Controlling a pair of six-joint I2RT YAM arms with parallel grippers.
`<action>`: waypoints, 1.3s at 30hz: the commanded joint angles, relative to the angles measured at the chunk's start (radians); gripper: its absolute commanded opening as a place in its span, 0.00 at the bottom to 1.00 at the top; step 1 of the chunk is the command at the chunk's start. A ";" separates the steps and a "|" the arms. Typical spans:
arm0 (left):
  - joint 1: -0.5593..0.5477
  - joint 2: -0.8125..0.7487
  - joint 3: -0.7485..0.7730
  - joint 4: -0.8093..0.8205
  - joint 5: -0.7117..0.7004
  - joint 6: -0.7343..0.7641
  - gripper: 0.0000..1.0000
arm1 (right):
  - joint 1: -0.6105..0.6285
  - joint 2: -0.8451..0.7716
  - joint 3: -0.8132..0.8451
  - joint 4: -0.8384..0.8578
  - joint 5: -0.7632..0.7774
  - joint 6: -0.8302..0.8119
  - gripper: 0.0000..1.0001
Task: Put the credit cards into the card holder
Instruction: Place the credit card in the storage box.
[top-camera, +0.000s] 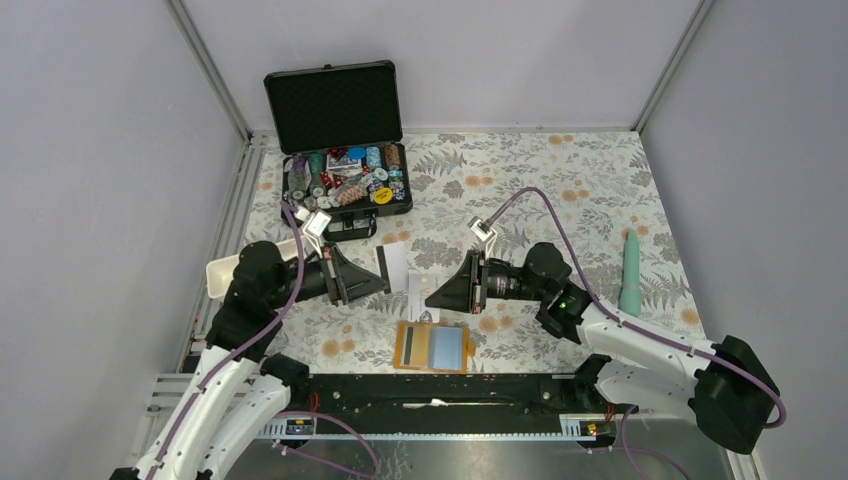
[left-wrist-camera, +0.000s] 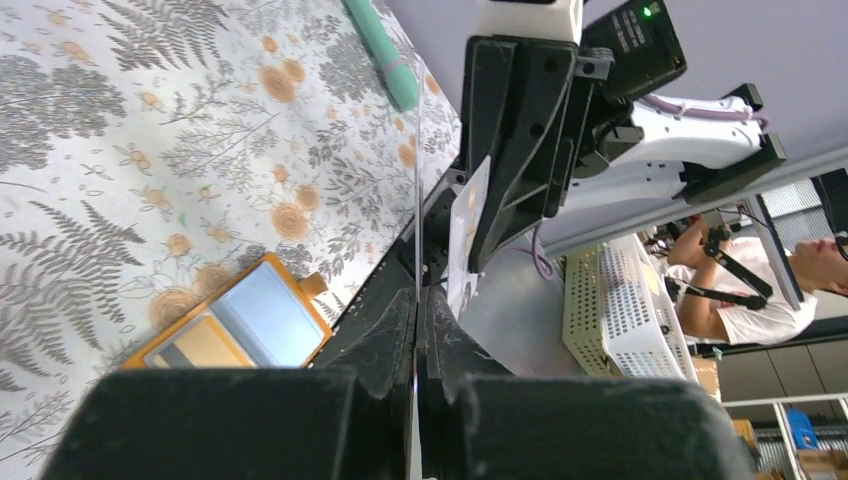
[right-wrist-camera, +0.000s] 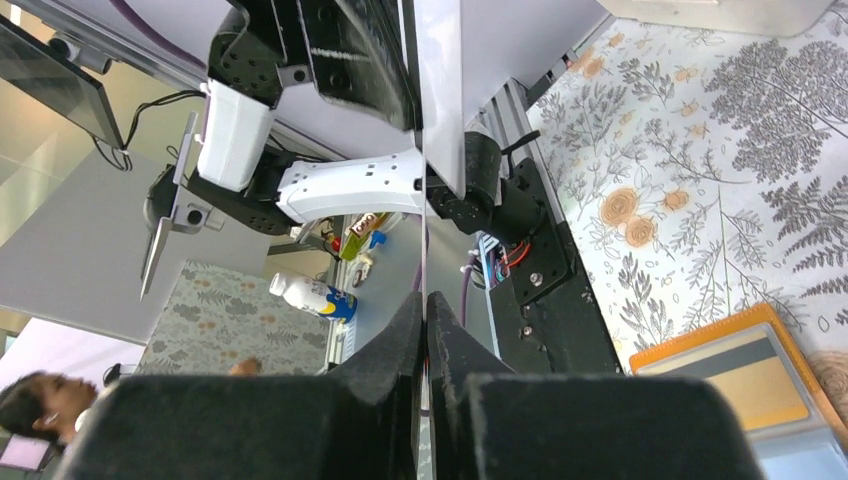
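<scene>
Two grippers each nip a thin card edgewise: left gripper (top-camera: 379, 280) closed on the pale black-striped card (top-camera: 392, 262), right gripper (top-camera: 432, 298) on the printed card (top-camera: 416, 288), its face unreadable. The orange leathery card holder (top-camera: 433, 347) lies open at 6 o'clock.

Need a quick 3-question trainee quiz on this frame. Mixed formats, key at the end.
1. True or false: the card holder is folded shut.
2. What is the left gripper holding? A) a coin B) a white card with a dark stripe C) nothing
3. Fill in: the right gripper is shut on a ____.

Key:
1. False. It lies open, with the sleeves facing up.
2. B.
3. pale printed card
</scene>
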 joint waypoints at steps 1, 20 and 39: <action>0.061 0.006 0.053 -0.001 0.039 0.034 0.00 | -0.011 -0.033 -0.004 -0.033 0.013 -0.031 0.00; 0.462 0.466 0.289 -0.516 -0.812 0.354 0.00 | -0.011 -0.217 0.084 -0.451 0.167 -0.228 0.00; 0.480 0.865 0.401 -0.416 -0.821 0.348 0.00 | -0.011 -0.264 0.048 -0.475 0.166 -0.222 0.00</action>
